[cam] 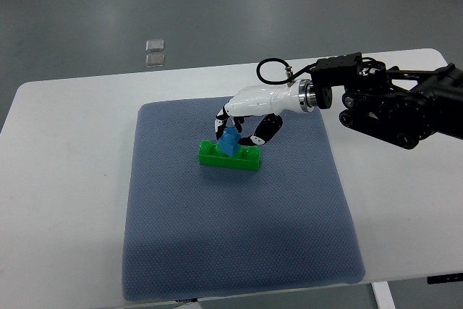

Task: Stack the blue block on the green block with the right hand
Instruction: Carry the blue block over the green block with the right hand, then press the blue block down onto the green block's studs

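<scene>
Right hand [242,122] reaching in from the right edge, fingers clasped around the blue block [229,142], which sits on the green block [230,155] at mat [239,236] centre.

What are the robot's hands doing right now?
Right hand: closed on the blue block, over the green block.
Left hand: not in the picture.

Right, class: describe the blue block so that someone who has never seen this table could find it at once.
Start at the blue-grey mat that covers the middle of the white table. Near the mat's upper middle lies a long green block. The blue block sits on top of it, between the fingers of the right hand; it is the small blue piece, much shorter than the green one beneath.
</scene>
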Robot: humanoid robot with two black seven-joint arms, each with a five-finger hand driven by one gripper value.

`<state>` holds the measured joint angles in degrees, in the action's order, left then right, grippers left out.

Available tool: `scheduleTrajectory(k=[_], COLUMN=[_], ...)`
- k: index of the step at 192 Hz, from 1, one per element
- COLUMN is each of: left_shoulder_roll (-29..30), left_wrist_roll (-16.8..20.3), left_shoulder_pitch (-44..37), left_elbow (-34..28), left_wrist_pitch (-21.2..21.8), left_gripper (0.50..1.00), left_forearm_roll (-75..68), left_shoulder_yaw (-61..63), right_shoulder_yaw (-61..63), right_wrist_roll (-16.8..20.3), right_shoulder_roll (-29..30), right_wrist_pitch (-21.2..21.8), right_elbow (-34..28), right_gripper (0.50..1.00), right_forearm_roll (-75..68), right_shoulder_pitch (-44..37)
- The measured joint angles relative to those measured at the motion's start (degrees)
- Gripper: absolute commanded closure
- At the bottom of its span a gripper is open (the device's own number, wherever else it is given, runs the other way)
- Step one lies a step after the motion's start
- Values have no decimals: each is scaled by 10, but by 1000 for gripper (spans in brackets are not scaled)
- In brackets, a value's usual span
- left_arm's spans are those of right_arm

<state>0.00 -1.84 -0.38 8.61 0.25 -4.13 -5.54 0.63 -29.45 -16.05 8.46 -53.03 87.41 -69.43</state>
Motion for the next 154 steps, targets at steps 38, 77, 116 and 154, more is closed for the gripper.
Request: scheduleTrajectory(k=[38,77,116,154], left_shoulder_roll=[0,0,0,0], left_wrist_roll=[0,0,0,0], left_shoulder_pitch=[0,0,0,0], left_elbow=[0,0,0,0], left_wrist_pitch=[0,0,0,0], left_gripper=[500,500,500,500], left_forearm_roll=[0,0,0,0], left_shoulder_yaw=[0,0,0,0], right_shoulder_yaw=[-6,-25,-28,-30], right_wrist_roll=[0,-4,-6,-6], right_shoulder_roll=[2,2,5,8], right_wrist_pitch=[-5,-20,-22,-22], right_elbow=[7,14,18,22], right_gripper=[1000,1000,1000,1000], right_forearm_roll=[8,9,9,11], right_shoulder_pitch=[2,3,3,3])
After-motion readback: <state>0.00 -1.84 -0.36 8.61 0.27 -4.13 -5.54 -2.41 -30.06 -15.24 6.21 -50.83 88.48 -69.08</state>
